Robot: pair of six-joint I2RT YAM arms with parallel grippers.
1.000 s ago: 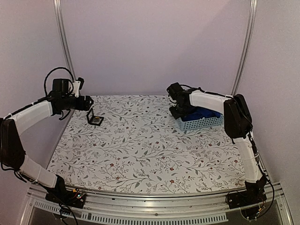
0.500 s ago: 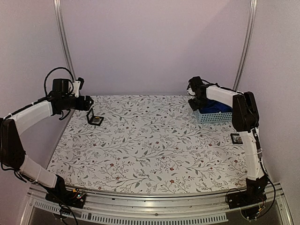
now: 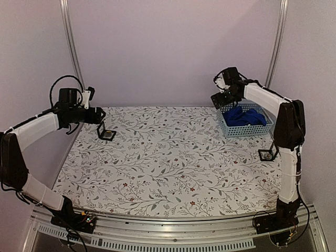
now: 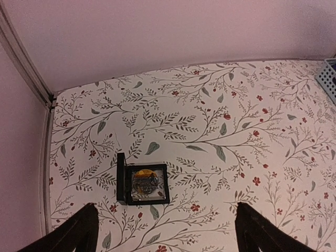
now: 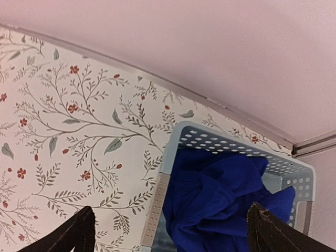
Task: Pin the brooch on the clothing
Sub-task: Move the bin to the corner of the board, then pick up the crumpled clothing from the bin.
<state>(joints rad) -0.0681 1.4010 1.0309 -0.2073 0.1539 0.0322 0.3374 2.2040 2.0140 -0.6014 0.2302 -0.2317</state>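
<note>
At the far right corner, the basket (image 3: 247, 132) now sits shifted back, and my right end effector (image 3: 223, 98) has let go, hanging spread above it. The shirt (image 3: 244, 116) stays bunched inside, so I must lay it out. My left end effector (image 3: 98, 116) hovers spread near the brooch (image 4: 146, 182).

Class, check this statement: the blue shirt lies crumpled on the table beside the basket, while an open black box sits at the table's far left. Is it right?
One detail is wrong. The shirt lies crumpled inside the basket, not beside it on the table, as the right wrist view shows. The open black box does sit at the far left.
</note>
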